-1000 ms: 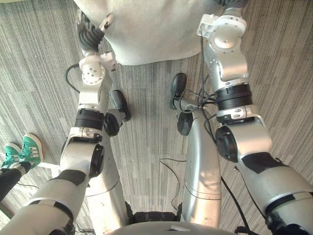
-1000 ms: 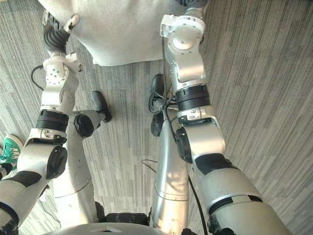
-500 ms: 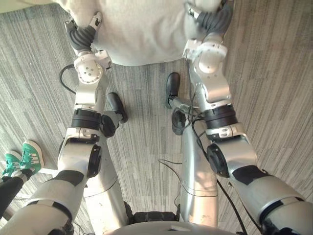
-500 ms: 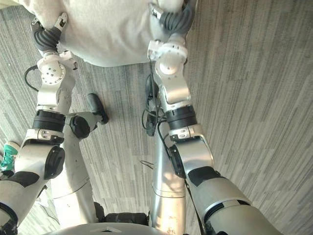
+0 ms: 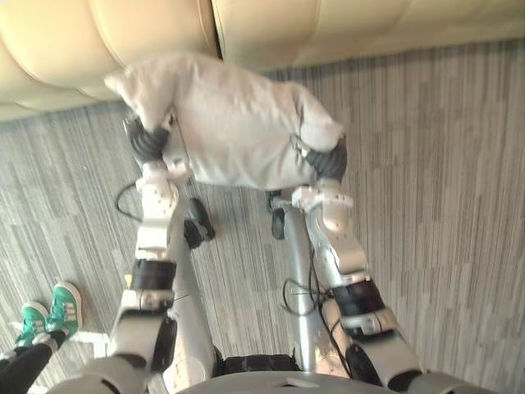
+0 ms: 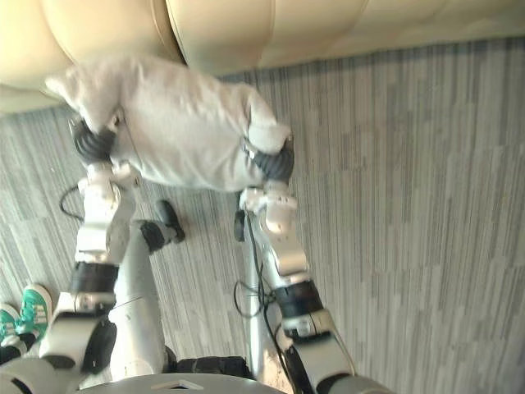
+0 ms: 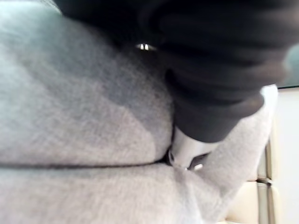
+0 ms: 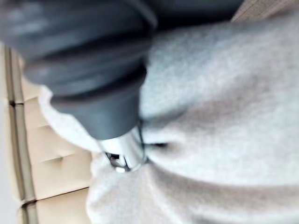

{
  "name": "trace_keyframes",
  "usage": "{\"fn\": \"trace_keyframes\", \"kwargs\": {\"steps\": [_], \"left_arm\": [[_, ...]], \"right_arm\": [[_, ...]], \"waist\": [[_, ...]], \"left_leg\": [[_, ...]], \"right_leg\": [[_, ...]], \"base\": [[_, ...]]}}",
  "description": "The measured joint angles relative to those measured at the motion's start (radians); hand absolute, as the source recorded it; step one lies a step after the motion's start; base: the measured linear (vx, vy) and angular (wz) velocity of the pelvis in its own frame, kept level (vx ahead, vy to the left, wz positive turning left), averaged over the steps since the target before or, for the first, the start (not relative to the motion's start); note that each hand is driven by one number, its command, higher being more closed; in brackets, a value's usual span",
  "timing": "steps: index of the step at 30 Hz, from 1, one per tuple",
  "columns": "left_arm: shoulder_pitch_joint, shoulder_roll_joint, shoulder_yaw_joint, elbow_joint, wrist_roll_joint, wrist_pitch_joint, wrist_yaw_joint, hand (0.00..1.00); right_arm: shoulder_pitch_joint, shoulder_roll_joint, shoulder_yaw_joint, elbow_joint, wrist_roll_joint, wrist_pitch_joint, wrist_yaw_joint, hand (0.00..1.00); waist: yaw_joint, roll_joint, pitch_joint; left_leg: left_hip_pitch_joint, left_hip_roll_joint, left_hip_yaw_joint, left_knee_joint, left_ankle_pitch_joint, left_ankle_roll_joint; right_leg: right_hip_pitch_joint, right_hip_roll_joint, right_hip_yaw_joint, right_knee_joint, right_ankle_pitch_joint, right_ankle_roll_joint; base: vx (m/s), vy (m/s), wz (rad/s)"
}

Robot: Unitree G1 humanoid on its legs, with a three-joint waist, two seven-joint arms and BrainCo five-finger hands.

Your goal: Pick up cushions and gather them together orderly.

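Floor [image 5: 443, 205]: grey carpet, thin light and dark stripes, laid in long blocks. Covers whole room from sofa down to near edge. Same carpet on both sides.
Sofa [image 5: 271, 29]: big, cream colour, soft and puffy, at far end of floor. Smooth skin, a bit shiny. Dark seam [image 5: 210, 25] splits its padded parts. Bottom edge meets carpet.
Light: bright, falls on sofa top, makes it glow pale. Carpet right under sofa looks darker.

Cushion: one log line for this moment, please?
cushion: grey, held between both hands | left hand: left end | right hand: right end | sofa: just beyond
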Motion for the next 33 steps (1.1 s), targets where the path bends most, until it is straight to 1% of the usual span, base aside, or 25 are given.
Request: {"fn": "trace_keyframes", "kwargs": {"steps": [3, 5, 6, 7, 8, 10, 12, 15, 17, 18, 19, 20, 21, 22, 23, 24, 25, 26, 27, 28, 29, 30, 31, 32, 33], "left_arm": [[0.084, 0.0, -0.011, -0.06, 0.0, -0.006, -0.021, 1.0], [0.161, 0.003, -0.012, -0.119, -0.001, -0.015, -0.029, 1.0], [0.171, 0.003, -0.014, -0.126, -0.001, -0.016, -0.029, 1.0], [0.195, 0.004, -0.02, -0.146, -0.001, -0.023, -0.03, 1.0], [0.205, 0.004, -0.022, -0.153, -0.001, -0.025, -0.031, 1.0], [0.237, 0.005, -0.031, -0.159, -0.001, -0.026, -0.038, 1.0], [0.249, 0.005, -0.039, -0.159, -0.002, -0.026, -0.039, 1.0], [0.252, 0.003, -0.044, -0.159, -0.002, -0.026, -0.04, 1.0], [0.255, 0.003, -0.049, -0.155, -0.003, -0.025, -0.042, 1.0], [0.272, 0.004, -0.053, -0.153, -0.003, -0.021, -0.047, 1.0], [0.281, 0.004, -0.055, -0.153, -0.003, -0.02, -0.049, 1.0], [0.312, 0.006, -0.066, -0.153, -0.003, -0.02, -0.05, 1.0], [0.333, 0.009, -0.076, -0.153, -0.003, -0.02, -0.053, 1.0], [0.339, 0.01, -0.077, -0.154, -0.003, -0.02, -0.056, 1.0], [0.358, 0.01, -0.078, -0.154, -0.003, -0.019, -0.068, 1.0], [0.372, 0.013, -0.08, -0.153, -0.003, -0.015, -0.078, 1.0], [0.374, 0.013, -0.081, -0.153, -0.003, -0.013, -0.085, 1.0], [0.374, 0.011, -0.081, -0.153, -0.003, -0.012, -0.087, 1.0], [0.376, 0.006, -0.081, -0.152, -0.002, -0.012, -0.095, 1.0], [0.382, -0.004, -0.08, -0.156, -0.002, -0.014, -0.102, 1.0], [0.376, 0.025, -0.065, -0.156, -0.002, -0.019, -0.108, 1.0], [0.386, 0.044, -0.058, -0.156, -0.002, -0.019, -0.109, 1.0], [0.383, 0.04, -0.057, -0.128, -0.002, -0.005, -0.113, 1.0], [0.385, 0.038, -0.062, -0.108, -0.002, 0.002, -0.117, 1.0], [0.386, 0.038, -0.064, -0.107, -0.002, 0.004, -0.118, 1.0]], "right_arm": [[0.07, -0.005, 0.019, -0.078, -0.042, 0.0, 0.012, 1.0], [0.116, -0.008, 0.051, -0.166, -0.077, 0.0, 0.016, 1.0], [0.121, -0.011, 0.055, -0.18, -0.083, 0.0, 0.016, 1.0], [0.128, -0.023, 0.065, -0.221, -0.089, 0.0, 0.016, 1.0], [0.129, -0.023, 0.066, -0.233, -0.092, -0.001, 0.016, 1.0], [0.132, -0.023, 0.071, -0.259, -0.128, -0.001, 0.016, 1.0], [0.132, -0.023, 0.071, -0.26, -0.128, -0.002, 0.017, 1.0], [0.141, -0.023, 0.071, -0.26, -0.125, -0.005, 0.019, 1.0], [0.163, -0.025, 0.069, -0.26, -0.12, -0.006, 0.023, 1.0], [0.191, -0.025, 0.068, -0.26, -0.115, -0.006, 0.031, 1.0], [0.203, -0.026, 0.068, -0.26, -0.115, -0.006, 0.033, 1.0], [0.243, -0.033, 0.069, -0.261, -0.114, -0.006, 0.04, 1.0], [0.265, -0.044, 0.069, -0.261, -0.111, -0.006, 0.045, 1.0], [0.269, -0.048, 0.069, -0.262, -0.107, -0.006, 0.047, 1.0], [0.28, -0.064, 0.069, -0.267, -0.105, -0.006, 0.051, 1.0], [0.287, -0.07, 0.069, -0.273, -0.105, -0.006, 0.051, 1.0], [0.289, -0.07, 0.069, -0.284, -0.105, -0.006, 0.051, 1.0], [0.29, -0.069, 0.069, -0.305, -0.105, -0.006, 0.051, 1.0], [0.288, -0.074, 0.069, -0.327, -0.105, -0.007, 0.051, 1.0], [0.283, -0.083, 0.069, -0.339, -0.105, -0.009, 0.051, 1.0], [0.273, -0.062, 0.079, -0.334, -0.105, -0.009, 0.054, 1.0], [0.279, -0.052, 0.089, -0.334, -0.105, -0.007, 0.057, 1.0], [0.272, -0.071, 0.086, -0.328, -0.105, -0.003, 0.058, 1.0], [0.267, -0.073, 0.085, -0.328, -0.105, 0.001, 0.058, 1.0], [0.263, -0.071, 0.085, -0.328, -0.105, 0.001, 0.058, 1.0]], "waist": [[0.016, 0.001, -0.046], [0.018, 0.003, -0.109], [0.019, 0.004, -0.12], [0.022, 0.004, -0.146], [0.025, 0.004, -0.156], [0.029, 0.01, -0.202], [0.029, 0.013, -0.224], [0.027, 0.015, -0.229], [0.02, 0.015, -0.229], [0.019, 0.016, -0.228], [0.019, 0.018, -0.227], [0.022, 0.023, -0.227], [0.023, 0.027, -0.229], [0.024, 0.028, -0.23], [0.025, 0.036, -0.233], [0.026, 0.038, -0.235], [0.031, 0.045, -0.239], [0.04, 0.056, -0.244], [0.045, 0.081, -0.253], [0.056, 0.109, -0.258], [0.074, 0.047, -0.228], [0.076, 0.016, -0.221], [0.072, 0.0, -0.212], [0.082, 0.008, -0.222], [0.084, 0.007, -0.226]], "left_leg": [[0.11, -0.005, 0.023, -0.069, 0.001, 0.001], [0.197, -0.01, 0.048, -0.139, 0.014, -0.008], [0.206, -0.011, 0.049, -0.147, 0.016, -0.01], [0.246, -0.019, 0.057, -0.182, 0.023, -0.017], [0.267, -0.023, 0.062, -0.202, 0.027, -0.019], [0.319, -0.032, 0.08, -0.259, 0.044, -0.025], [0.345, -0.039, 0.087, -0.295, 0.055, -0.031], [0.372, -0.041, 0.082, -0.319, 0.067, -0.035], [0.367, -0.038, 0.064, -0.3, 0.068, -0.035], [0.363, -0.034, 0.041, -0.25, 0.068, -0.035], [0.36, -0.028, 0.036, -0.221, 0.068, -0.034], [0.335, -0.007, 0.016, -0.104, 0.083, -0.011], [0.308, 0.009, 0.014, -0.021, 0.107, 0.024], [0.3, 0.013, 0.014, -0.003, 0.115, 0.031], [0.261, 0.031, 0.014, 0.065, 0.165, 0.037], [0.218, 0.04, 0.015, 0.091, 0.192, 0.043], [0.204, 0.037, 0.018, 0.077, 0.172, 0.049], [0.202, 0.024, 0.024, 0.016, 0.132, 0.056], [0.233, -0.004, 0.028, -0.207, 0.065, 0.048], [0.257, 0.005, 0.024, -0.305, 0.066, 0.009], [0.273, -0.008, 0.056, -0.279, 0.098, -0.026], [0.266, -0.021, 0.057, -0.232, 0.078, -0.056], [0.217, 0.001, 0.014, -0.123, 0.051, -0.096], [0.172, -0.012, -0.019, -0.109, 0.034, -0.094], [0.156, -0.018, -0.022, -0.127, 0.034, -0.088]], "right_leg": [[0.104, 0.005, 0.001, -0.071, 0.007, -0.003], [0.184, 0.006, 0.003, -0.138, 0.02, -0.013], [0.193, 0.006, 0.004, -0.145, 0.021, -0.013], [0.225, 0.005, 0.007, -0.165, 0.024, -0.007], [0.24, 0.004, 0.009, -0.174, 0.024, -0.006], [0.271, 0.003, 0.018, -0.2, 0.023, -0.007], [0.286, 0.003, 0.019, -0.213, 0.023, -0.008], [0.308, 0.003, 0.012, -0.208, 0.014, -0.014], [0.308, -0.002, -0.007, -0.182, -0.013, -0.017], [0.323, -0.006, -0.013, -0.162, -0.045, -0.021], [0.332, -0.005, -0.015, -0.157, -0.059, -0.026], [0.364, -0.003, -0.021, -0.144, -0.081, -0.027], [0.383, -0.003, -0.025, -0.144, -0.09, -0.03], [0.387, -0.003, -0.025, -0.146, -0.09, -0.03], [0.404, -0.003, -0.028, -0.176, -0.088, -0.034], [0.418, -0.003, -0.029, -0.231, -0.079, -0.049], [0.426, -0.004, -0.027, -0.263, -0.074, -0.056], [0.423, -0.005, -0.02, -0.301, -0.07, -0.064], [0.423, 0.015, -0.028, -0.332, -0.066, -0.061], [0.387, 0.038, -0.042, -0.252, -0.089, -0.059], [0.361, 0.003, -0.062, -0.054, -0.157, -0.071], [0.398, -0.011, -0.052, -0.07, -0.209, -0.061], [0.419, 0.011, -0.041, -0.088, -0.215, -0.053], [0.416, 0.011, -0.028, -0.102, -0.212, -0.056], [0.409, 0.012, -0.023, -0.108, -0.212, -0.055]], "base": [[0.12, 0.027, -0.1], [0.15, 0.051, -0.13], [0.19, 0.038, -0.07], [0.16, 0.026, -0.05], [0.19, 0.026, -0.12], [0.15, 0.009, -0.1], [0.13, -0.011, -0.01], [0.1, -0.029, 0.07], [0.03, -0.044, 0.26], [0.02, -0.039, 0.24], [0.01, -0.047, 0.21], [0.01, -0.043, 0.11], [0.0, -0.038, 0.09], [0.0, 0.0, 0.0], [0.04, 0.046, -0.03], [0.06, 0.075, -0.09], [0.07, 0.131, -0.2], [0.08, 0.142, -0.28], [0.09, 0.087, -0.3], [0.1, 0.012, -0.45], [0.1, -0.064, -0.22], [0.12, -0.035, -0.02], [0.09, -0.001, 0.18], [0.09, 0.075, 0.03], [0.1, 0.152, -0.32]]}}
